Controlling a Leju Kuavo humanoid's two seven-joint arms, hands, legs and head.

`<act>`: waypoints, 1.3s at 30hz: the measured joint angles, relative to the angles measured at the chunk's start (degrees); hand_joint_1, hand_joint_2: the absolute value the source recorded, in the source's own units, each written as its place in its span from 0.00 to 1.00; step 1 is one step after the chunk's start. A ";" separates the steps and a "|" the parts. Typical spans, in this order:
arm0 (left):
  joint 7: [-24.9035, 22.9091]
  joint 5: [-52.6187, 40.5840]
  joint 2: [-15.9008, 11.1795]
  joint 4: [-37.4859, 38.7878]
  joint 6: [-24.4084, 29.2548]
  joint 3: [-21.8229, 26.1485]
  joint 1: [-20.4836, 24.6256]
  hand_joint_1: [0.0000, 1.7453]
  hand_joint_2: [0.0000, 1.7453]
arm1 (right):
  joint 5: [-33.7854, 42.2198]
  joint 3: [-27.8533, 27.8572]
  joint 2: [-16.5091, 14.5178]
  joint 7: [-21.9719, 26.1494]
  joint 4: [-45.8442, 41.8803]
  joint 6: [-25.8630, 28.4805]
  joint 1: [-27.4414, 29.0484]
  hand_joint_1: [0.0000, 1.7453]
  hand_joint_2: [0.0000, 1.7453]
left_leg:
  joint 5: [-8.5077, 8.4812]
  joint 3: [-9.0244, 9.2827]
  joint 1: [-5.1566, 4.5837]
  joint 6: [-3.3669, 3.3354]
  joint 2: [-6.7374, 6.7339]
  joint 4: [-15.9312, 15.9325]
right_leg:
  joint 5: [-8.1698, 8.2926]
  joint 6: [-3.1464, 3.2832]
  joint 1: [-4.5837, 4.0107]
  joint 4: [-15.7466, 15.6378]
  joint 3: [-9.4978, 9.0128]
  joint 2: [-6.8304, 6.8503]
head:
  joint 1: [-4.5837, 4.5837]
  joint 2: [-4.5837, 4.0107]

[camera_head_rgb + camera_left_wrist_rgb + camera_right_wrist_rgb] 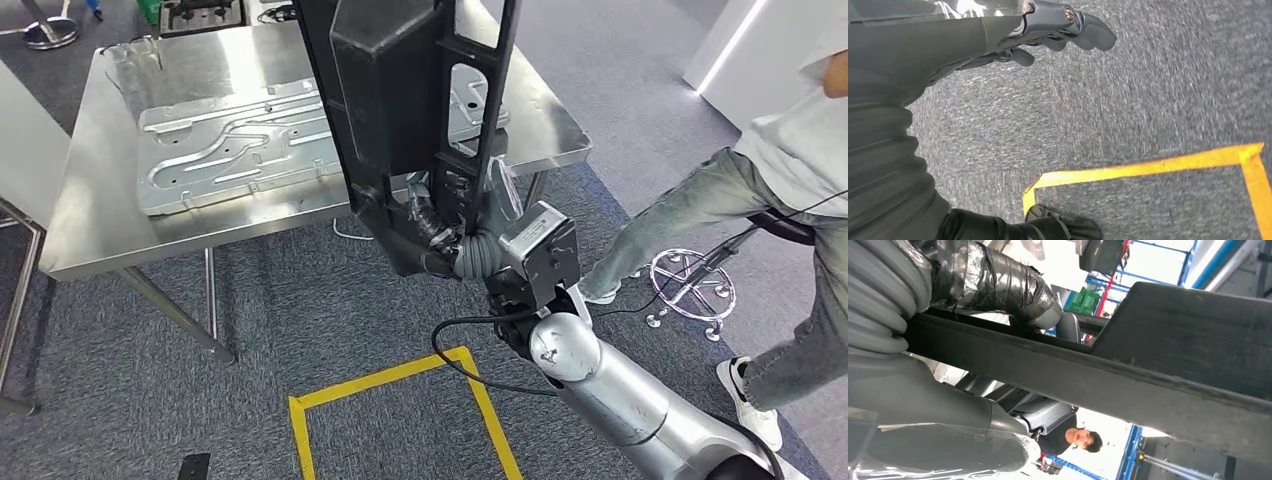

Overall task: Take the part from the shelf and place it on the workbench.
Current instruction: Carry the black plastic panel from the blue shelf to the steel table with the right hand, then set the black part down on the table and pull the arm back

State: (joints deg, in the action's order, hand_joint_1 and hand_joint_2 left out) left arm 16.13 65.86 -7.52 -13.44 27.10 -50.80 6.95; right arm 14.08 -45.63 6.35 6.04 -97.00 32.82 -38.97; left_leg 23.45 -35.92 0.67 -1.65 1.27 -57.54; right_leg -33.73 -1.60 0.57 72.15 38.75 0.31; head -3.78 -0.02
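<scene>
Our right hand point(440, 245) gripped the tall black part point(400, 90) at its lower end, upright before the steel worktop point(90, 210). Our left hand point(1048, 30) hung empty, fingers loosely apart. The top-heavy part could tip, or strike the ribbed metal panel point(240, 140) when we lowered it.

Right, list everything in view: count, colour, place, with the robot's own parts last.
Part: one, black, upright in front of the workbench, held by the right hand.
Workbench: one, bare steel, ahead on the left.
Pressed metal panel: one, silver, flat on the workbench.
Floor tape: one square outline, yellow, on the grey carpet.
Person: one, white top, blue jeans, on the right.
Stool base: one, chrome, by the person.
Right hand: grey, grips the part's lower end.
Left hand: dark fingers, above the carpet, holds nothing.
</scene>
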 joint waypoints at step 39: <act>3.41 -1.15 -0.14 -0.07 -2.60 0.00 0.37 0.00 1.00 | -10.65 -0.01 3.25 -8.67 -1.95 0.10 0.13 1.00 1.00 | 1.35 -0.28 -0.49 0.98 0.27 -1.78 | 7.60 0.87 -0.08 -11.83 -3.81 -0.72 | -0.18 0.00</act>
State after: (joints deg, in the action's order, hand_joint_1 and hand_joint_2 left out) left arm 19.54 64.71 -7.66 -13.51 24.49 -50.80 7.32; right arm 3.43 -45.64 9.60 -2.63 -98.95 32.92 -38.84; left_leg 24.80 -36.20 0.18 -0.67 1.55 -59.32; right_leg -26.13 -0.74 0.49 60.32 34.95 -0.40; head -3.96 -0.02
